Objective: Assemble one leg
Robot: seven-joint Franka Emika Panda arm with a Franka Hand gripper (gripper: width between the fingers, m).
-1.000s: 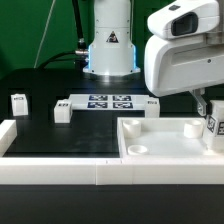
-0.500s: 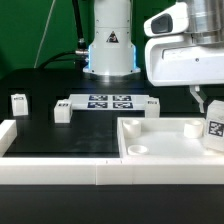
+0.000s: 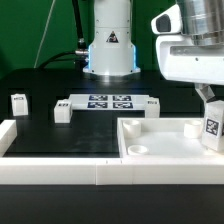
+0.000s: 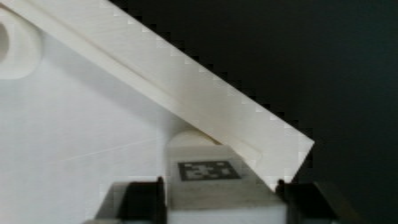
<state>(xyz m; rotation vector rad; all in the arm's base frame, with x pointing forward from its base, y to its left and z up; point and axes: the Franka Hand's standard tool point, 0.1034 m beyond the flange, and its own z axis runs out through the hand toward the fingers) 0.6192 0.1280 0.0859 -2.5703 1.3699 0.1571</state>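
Observation:
My gripper (image 3: 210,115) is at the exterior view's right, over the near right corner of the large white panel (image 3: 160,128). It is shut on a leg (image 3: 211,129), a small white peg with a black-and-white tag facing the camera, held upright inside the panel's rim. In the wrist view the leg (image 4: 214,168) sits between the two dark fingers (image 4: 141,202), close against the panel's raised rim (image 4: 196,90). The gripper (image 4: 215,205) has a jaw on each side of the leg. The leg's lower end is hidden.
Three more legs stand on the black table: one at the left (image 3: 19,103), one by the marker board's left end (image 3: 62,111), one by its right end (image 3: 152,104). The marker board (image 3: 108,101) lies in front of the robot base (image 3: 108,45). A white wall (image 3: 60,172) runs along the front.
The arm's hand has turned but barely shifted. The leg stays in the jaws at nearly the same spot by the panel's corner.

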